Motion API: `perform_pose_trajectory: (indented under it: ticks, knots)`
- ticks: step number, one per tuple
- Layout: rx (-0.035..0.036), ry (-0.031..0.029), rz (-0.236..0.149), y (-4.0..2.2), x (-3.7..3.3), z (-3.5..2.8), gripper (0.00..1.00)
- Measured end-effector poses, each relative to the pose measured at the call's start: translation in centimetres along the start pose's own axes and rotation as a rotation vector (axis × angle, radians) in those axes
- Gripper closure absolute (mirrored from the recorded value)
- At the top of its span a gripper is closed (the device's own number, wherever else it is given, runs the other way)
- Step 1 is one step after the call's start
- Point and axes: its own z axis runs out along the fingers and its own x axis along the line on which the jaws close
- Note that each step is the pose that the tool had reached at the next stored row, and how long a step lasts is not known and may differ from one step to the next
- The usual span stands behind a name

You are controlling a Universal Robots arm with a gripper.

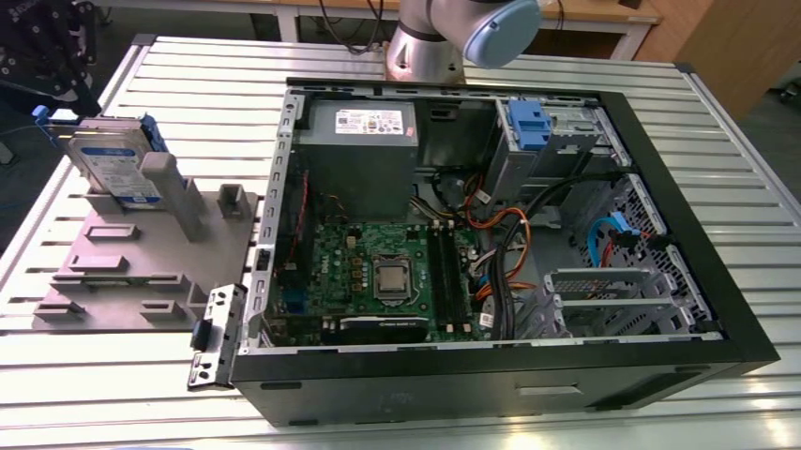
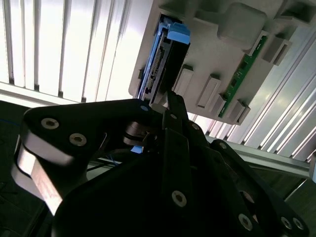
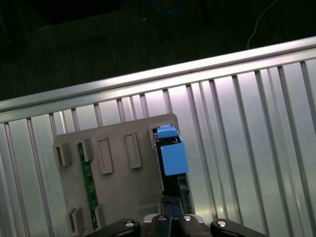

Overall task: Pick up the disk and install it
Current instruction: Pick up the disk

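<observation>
Slatted metal desk (image 1: 126, 394) seen from above, with an open computer case (image 1: 501, 364) lying on its side across the middle. At ten o'clock in the exterior view, well apart from the case's bays, the disk (image 1: 115, 164): silver-grey, with a white-and-blue label and blue side rails, standing on edge in a slot at the far corner of a grey moulded holder (image 1: 138, 253). Holder lying on the desk just beside the case, at the case's nine o'clock side. Inside the case, a grey power-supply box (image 1: 356, 141) at twelve o'clock, a green motherboard (image 1: 375, 267) towards six o'clock, and a second blue-fronted caddy (image 1: 528, 124) in a metal cage at one o'clock. Base of the robot arm (image 1: 432, 42) at twelve o'clock, beyond the case. In both wrist views, the black end effector (image 2: 170, 106) close up to one end of the disk (image 2: 160, 64), lined up with its thin edge. Impossible to tell whether open, closed or gripping, or whether touching at all. Disk not yet lifted, seated in its slot, with a thin green circuit strip (image 2: 242, 69) slotted elsewhere in the same holder.
</observation>
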Motion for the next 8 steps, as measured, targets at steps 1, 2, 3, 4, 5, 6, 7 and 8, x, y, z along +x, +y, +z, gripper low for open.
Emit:
perform_pose_trajectory:
  ticks: [1, 2, 3, 4, 5, 6, 7, 8]
  knots:
    - [0.0000, 0.0000, 0.000, 0.00, 0.00, 0.00, 0.89]
    - [0.0001, 0.0000, 0.000, 0.00, 0.01, 0.01, 0.89]
    - [0.0002, -0.0001, 0.000, 0.01, 0.02, 0.02, 0.89]
    - [0.0007, -0.0003, 0.000, 0.02, 0.03, 0.06, 0.89]
    - [0.0007, -0.0002, 0.000, 0.03, 0.04, 0.07, 0.89]
    - [0.0007, -0.0001, 0.000, 0.03, 0.04, 0.07, 0.89]
    - [0.0007, -0.0001, 0.000, 0.03, 0.04, 0.07, 0.89]
    - [0.0007, -0.0002, 0.000, 0.03, 0.03, 0.08, 0.89]
